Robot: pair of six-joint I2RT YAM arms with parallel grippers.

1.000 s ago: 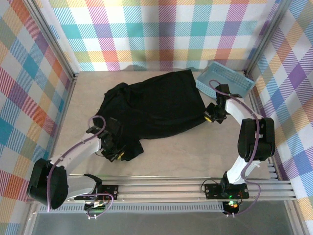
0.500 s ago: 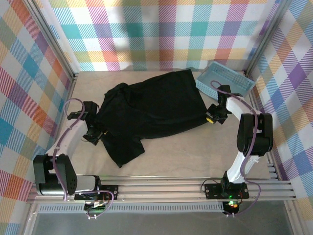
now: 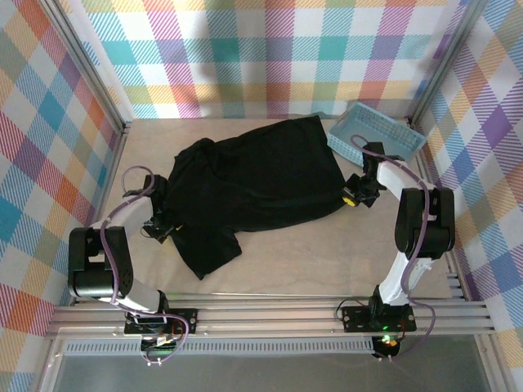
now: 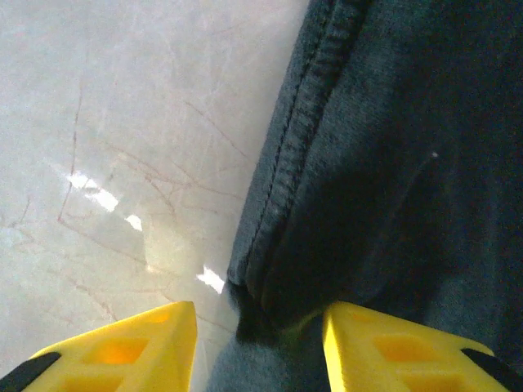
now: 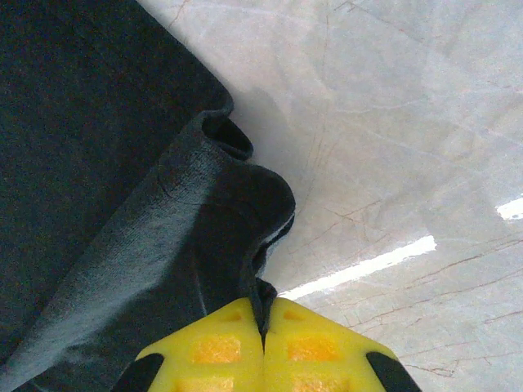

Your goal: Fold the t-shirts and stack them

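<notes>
Pastel checked walls (image 3: pixel 270 57) close in a pale, marbled surface (image 3: pixel 327 261), and the light blue mesh basket (image 3: pixel 377 139) at its far right corner is the marker for everything else. One black t-shirt (image 3: pixel 261 184) lies spread out to the left of the basket, its nearest corner just beside the basket's rim; whether the two touch cannot be told. The cloth runs away from the basket across the middle of the surface. It is rumpled at the end farthest from the basket, where a loose flap trails toward the arm bases. The right gripper (image 3: pixel 350 197) sits just in front of the basket, at the t-shirt's basket-side edge. The right wrist view shows this gripper (image 5: pixel 263 314) with its yellow jaws pressed together and a bunched fold of the black fabric (image 5: pixel 122 163) pinched between them. The left gripper (image 3: pixel 163 226) is well apart from the basket, at the t-shirt's opposite edge. The left wrist view shows that gripper (image 4: pixel 257 318) low over the surface with its jaws wide apart. The t-shirt's stitched hem (image 4: pixel 302 122) runs into the gap between them, unclamped.
</notes>
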